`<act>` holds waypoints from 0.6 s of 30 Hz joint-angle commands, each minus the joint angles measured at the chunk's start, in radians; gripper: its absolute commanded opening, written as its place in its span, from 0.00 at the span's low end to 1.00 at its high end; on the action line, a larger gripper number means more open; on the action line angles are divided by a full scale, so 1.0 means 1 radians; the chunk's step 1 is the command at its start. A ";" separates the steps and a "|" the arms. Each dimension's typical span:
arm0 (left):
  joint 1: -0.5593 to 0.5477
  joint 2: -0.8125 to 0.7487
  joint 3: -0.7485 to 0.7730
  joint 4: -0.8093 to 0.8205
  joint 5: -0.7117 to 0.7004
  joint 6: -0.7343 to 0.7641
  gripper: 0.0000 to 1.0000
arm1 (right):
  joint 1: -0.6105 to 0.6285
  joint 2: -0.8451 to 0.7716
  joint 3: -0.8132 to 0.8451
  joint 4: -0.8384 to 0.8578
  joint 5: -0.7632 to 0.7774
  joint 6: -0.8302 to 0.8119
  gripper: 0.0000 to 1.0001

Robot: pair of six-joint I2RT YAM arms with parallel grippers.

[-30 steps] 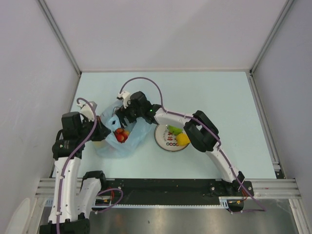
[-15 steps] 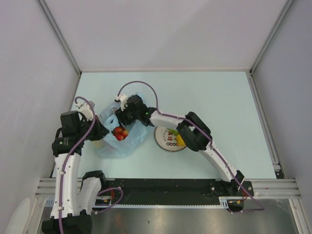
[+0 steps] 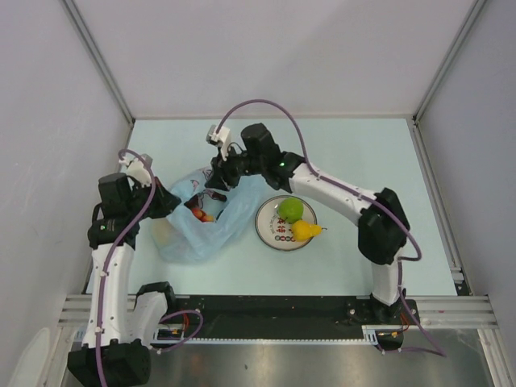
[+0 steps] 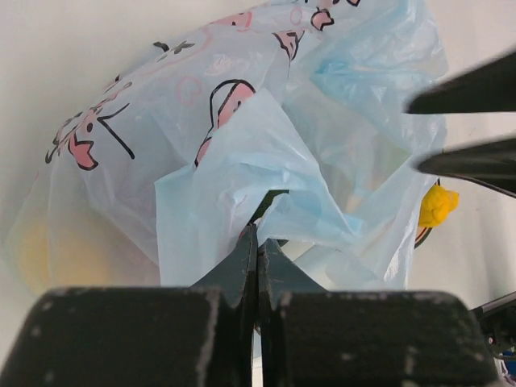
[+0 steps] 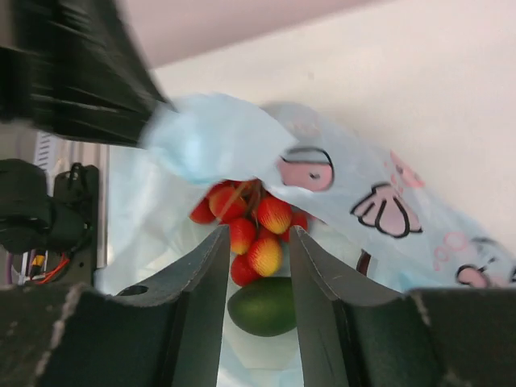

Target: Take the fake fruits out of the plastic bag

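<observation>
The plastic bag [image 3: 201, 230] lies crumpled on the worktop [image 3: 363, 161], a thin pale blue thing with pink and black print, its mouth pulled open and upward. Inside the bag a cluster of red berries [image 5: 250, 230] rests against a dark green fruit [image 5: 262, 306], which lies just below the cluster in the right wrist view. A pale yellow shape shows through the plastic at the bag's near-left corner, too blurred to name. At the bag's left edge the left claw [image 4: 256, 234] is clamped tight on a raised fold of the plastic, its two fingers pressed together with the film caught between them. At the bag's far rim the right claw [image 5: 256, 242] points down into the mouth. Its fingers [image 5: 205, 278] stand partly apart with a plain gap between them, and the berries show through that gap, deeper in the bag. Whether the pads touch the berries or the plastic cannot be told, and nothing is seen pinched between them. Just to the right of the bag, apart from it, sits a round white plate [image 3: 260, 224] with red lettering. It carries a green apple [image 3: 290, 210] and a yellow fruit [image 3: 304, 231], the two lying side by side and out of the bag.
</observation>
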 commanded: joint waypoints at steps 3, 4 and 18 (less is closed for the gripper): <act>0.010 -0.031 0.086 -0.041 0.033 -0.004 0.00 | 0.041 -0.066 -0.096 -0.049 0.087 -0.093 0.41; 0.011 -0.036 0.121 -0.071 0.033 0.035 0.00 | 0.047 -0.060 -0.106 -0.036 0.124 -0.070 0.43; 0.010 0.112 0.316 -0.273 -0.254 0.374 0.00 | 0.219 0.029 -0.272 0.007 0.172 -0.095 0.60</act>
